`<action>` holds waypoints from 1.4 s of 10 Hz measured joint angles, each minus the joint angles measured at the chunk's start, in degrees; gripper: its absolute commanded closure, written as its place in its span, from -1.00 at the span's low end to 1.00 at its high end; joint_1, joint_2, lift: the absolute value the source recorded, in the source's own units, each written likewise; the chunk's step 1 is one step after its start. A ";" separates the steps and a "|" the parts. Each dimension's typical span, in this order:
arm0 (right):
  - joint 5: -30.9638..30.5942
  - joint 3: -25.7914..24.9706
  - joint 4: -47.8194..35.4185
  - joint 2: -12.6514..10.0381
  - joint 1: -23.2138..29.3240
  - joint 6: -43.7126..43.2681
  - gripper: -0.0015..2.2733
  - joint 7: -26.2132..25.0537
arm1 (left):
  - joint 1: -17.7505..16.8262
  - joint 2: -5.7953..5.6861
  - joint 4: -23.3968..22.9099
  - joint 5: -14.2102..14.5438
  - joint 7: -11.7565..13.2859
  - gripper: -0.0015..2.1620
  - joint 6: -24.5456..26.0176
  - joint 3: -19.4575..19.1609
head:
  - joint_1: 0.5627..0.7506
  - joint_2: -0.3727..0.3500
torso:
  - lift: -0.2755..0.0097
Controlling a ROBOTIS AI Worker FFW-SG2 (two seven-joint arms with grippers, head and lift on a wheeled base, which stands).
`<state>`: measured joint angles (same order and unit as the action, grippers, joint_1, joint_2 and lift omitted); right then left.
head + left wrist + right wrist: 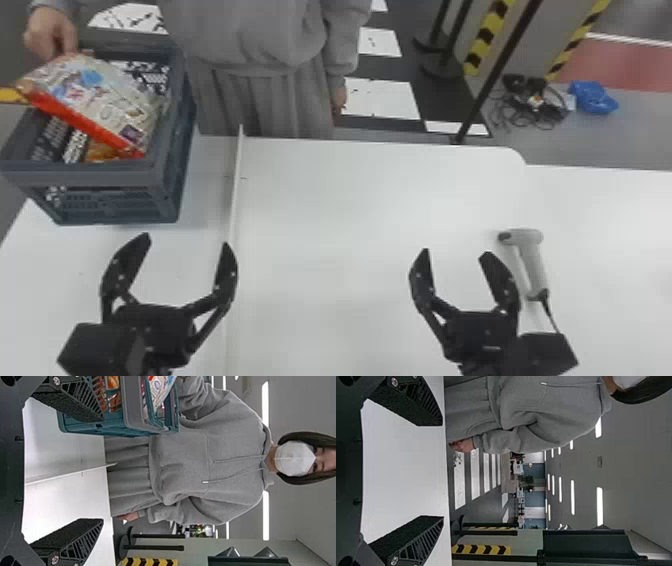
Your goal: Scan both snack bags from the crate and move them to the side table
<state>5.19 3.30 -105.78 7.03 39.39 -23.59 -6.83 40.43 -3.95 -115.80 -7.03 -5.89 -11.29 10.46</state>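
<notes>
Dark floor (387, 69), white stripes (382, 100), ceiling lights (572, 497)

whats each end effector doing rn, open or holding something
Left black two-fingered end effector: open, empty, near the blue-grey plastic crate.
Right black two-fingered end effector: open, empty, beside the pale handheld scanner.

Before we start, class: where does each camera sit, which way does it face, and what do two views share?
Head view: on the head, looking forward and down at crate, snack bag and scanner; left gripper and right gripper show, open.
Left wrist view: on the left wrist, looking past its own fingers towards crate and person.
Right wrist view: on the right wrist, looking past its own fingers over the table into the room.
Shared: head and left wrist views both show the crate.
</notes>
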 measured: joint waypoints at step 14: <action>0.00 0.03 0.32 0.00 -0.27 0.18 -0.92 0.01 | 0.21 0.09 0.03 0.06 0.00 -0.91 -1.05 -0.10 | 0.41 -0.38 | 0.40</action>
<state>5.19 3.34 -105.46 7.03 39.12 -23.41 -6.82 40.64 -3.87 -115.76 -6.98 -5.89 -12.34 10.36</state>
